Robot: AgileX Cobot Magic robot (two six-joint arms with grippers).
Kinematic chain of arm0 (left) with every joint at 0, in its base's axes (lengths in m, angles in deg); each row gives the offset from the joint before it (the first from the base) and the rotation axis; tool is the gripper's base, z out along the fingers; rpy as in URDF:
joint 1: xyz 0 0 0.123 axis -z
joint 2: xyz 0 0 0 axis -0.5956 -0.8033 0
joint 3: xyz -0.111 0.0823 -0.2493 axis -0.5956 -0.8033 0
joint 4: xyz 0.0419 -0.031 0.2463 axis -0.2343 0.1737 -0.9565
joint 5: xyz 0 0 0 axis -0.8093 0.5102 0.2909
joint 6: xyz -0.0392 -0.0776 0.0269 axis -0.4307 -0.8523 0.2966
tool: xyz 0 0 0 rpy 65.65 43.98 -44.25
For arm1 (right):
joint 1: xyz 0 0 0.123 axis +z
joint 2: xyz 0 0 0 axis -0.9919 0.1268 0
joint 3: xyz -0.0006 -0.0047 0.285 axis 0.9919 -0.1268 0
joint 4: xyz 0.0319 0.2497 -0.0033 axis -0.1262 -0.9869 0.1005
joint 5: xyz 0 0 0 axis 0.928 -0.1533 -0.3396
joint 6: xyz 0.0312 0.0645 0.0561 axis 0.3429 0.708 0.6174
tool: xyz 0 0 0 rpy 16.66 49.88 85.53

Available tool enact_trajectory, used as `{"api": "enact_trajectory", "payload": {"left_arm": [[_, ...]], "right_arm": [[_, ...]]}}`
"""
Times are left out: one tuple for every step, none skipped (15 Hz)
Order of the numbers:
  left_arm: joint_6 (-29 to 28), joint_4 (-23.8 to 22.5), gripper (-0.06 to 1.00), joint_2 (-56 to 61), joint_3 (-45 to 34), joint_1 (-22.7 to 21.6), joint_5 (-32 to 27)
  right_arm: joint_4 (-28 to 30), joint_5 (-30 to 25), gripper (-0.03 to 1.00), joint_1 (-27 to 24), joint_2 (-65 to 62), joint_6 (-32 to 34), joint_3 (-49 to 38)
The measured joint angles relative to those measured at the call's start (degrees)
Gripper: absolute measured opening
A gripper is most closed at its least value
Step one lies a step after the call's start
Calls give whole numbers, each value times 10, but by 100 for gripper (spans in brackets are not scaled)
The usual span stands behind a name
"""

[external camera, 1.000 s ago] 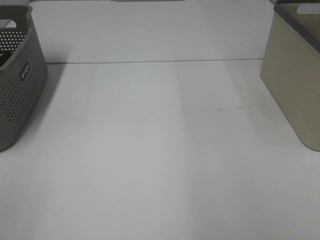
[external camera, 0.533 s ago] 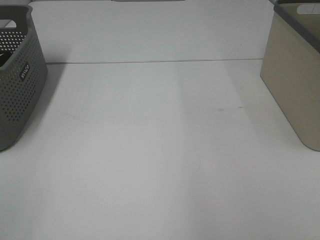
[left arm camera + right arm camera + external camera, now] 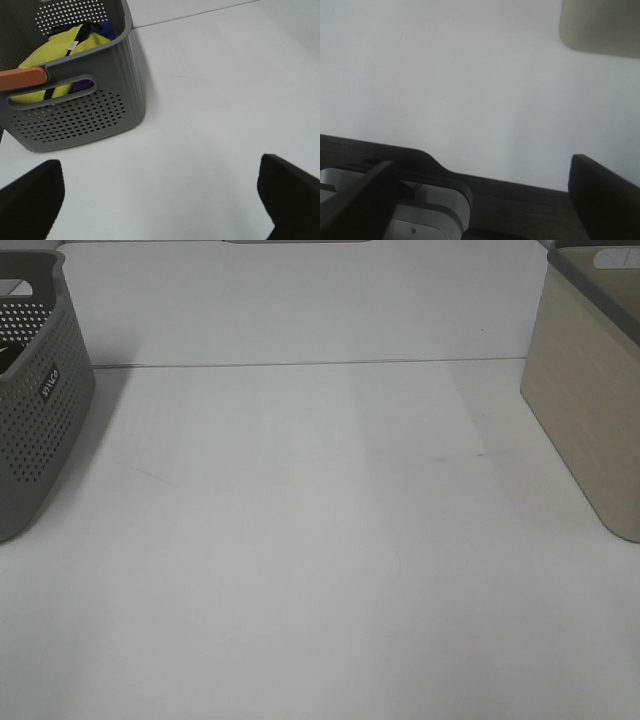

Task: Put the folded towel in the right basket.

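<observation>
No folded towel lies on the table. In the left wrist view a yellow-green cloth point(image 3: 60, 47) with a black strap and a purple cloth point(image 3: 84, 84) lie inside the grey perforated basket point(image 3: 80, 117); I cannot tell whether either is the towel. The beige right basket point(image 3: 590, 390) stands at the table's right edge, and its corner shows in the right wrist view point(image 3: 600, 25). My left gripper point(image 3: 160, 200) is open and empty, near the grey basket over bare table. My right gripper point(image 3: 485, 200) is open and empty at the table's front edge. Neither gripper shows in the exterior view.
The grey basket point(image 3: 35, 400) stands at the table's left edge and has an orange piece point(image 3: 22, 78) on its rim. The white table point(image 3: 320, 540) spans between the baskets. A dark front edge point(image 3: 520, 197) and a white device point(image 3: 410, 220) lie under the right gripper.
</observation>
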Motion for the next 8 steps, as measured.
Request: {"api": "enact_trajectory", "payload": {"left_arm": [[0, 0, 99, 0, 0, 0, 0], [0, 0, 99, 0, 0, 0, 0], [0, 0, 99, 0, 0, 0, 0], [0, 0, 99, 0, 0, 0, 0], [0, 0, 99, 0, 0, 0, 0], [0, 0, 99, 0, 0, 0, 0], [0, 0, 99, 0, 0, 0, 0], [0, 0, 99, 0, 0, 0, 0]], "right_arm": [[0, 0, 85, 0, -19, 0, -22], [0, 0, 85, 0, -69, 0, -58], [0, -1, 85, 0, -121, -3, -93], [0, -1, 85, 0, -169, -3, -120], [1, -1, 85, 0, -215, -3, -142], [6, -1, 85, 0, -259, -3, -157], [9, -1, 85, 0, -304, -3, -164], [13, 2, 85, 0, -345, -3, -166]]}}
